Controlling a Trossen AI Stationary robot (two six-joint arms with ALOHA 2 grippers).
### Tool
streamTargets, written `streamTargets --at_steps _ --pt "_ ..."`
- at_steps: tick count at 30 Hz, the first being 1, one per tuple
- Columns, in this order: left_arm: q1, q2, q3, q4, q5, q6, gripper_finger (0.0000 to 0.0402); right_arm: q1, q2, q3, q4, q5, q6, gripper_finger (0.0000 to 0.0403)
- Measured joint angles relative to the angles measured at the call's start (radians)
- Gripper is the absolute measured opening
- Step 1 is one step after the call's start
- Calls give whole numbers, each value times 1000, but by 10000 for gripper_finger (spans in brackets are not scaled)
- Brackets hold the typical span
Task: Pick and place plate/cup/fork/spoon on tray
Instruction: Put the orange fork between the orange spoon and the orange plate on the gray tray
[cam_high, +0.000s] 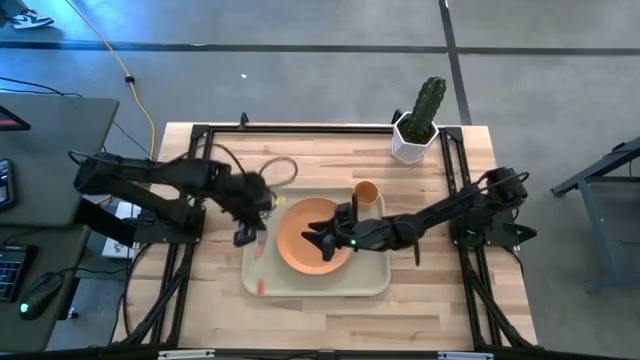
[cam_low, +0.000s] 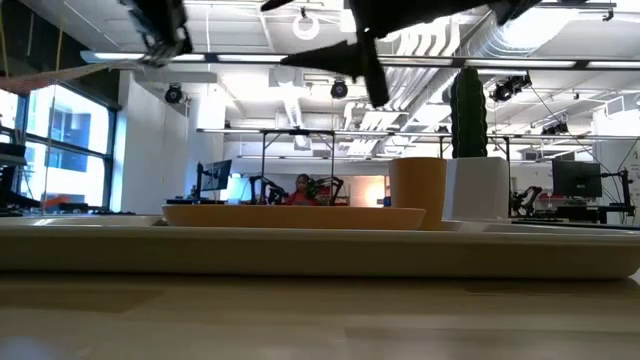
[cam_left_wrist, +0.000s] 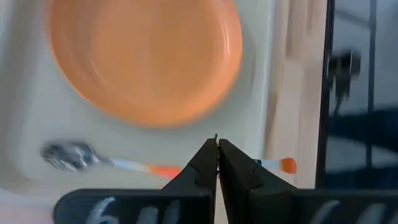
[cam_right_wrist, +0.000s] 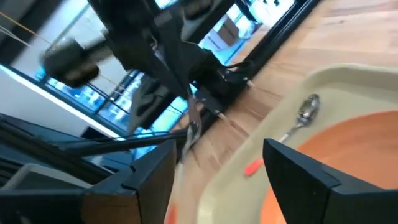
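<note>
The beige tray (cam_high: 375, 280) lies at the table's middle. On it rest the orange plate (cam_high: 300, 225), the orange cup (cam_high: 366, 194), upright at the far right corner, and the spoon (cam_left_wrist: 68, 155) along the left side. My left gripper (cam_high: 246, 236) hovers over the tray's left edge, shut on the fork (cam_right_wrist: 193, 121). My right gripper (cam_high: 322, 238) is open and empty, well above the plate (cam_low: 295, 215). My left gripper pinches the fork between its two shut fingers (cam_left_wrist: 205, 165), which point down. A thin silver part (cam_right_wrist: 193, 118) shows at the fingers and an orange handle end (cam_left_wrist: 286, 165) juts out beside them. The fork is lifted clear of the tray; the fingers hide which part they have.
A white hexagonal pot with a cactus (cam_high: 415, 135) stands at the table's far right, behind the cup. A cable loop (cam_high: 282, 170) of my left arm hangs in the air above the tray's far left corner. Bare wood lies along the near edge.
</note>
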Motion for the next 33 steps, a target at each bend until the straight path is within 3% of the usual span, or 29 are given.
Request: streamTargets --at_steps 9,20,28,33 --pt "136 0 39 14 37 -1 0 -58 59 61 42 -81 -19 231" --pt "161 0 38 110 182 -15 0 -145 185 430 -339 -199 -214 227" --pt "161 -27 38 94 185 -18 0 -145 193 492 -480 -281 -250 175" --pt "171 -46 38 90 198 2 0 -151 194 492 -470 -288 -233 142"
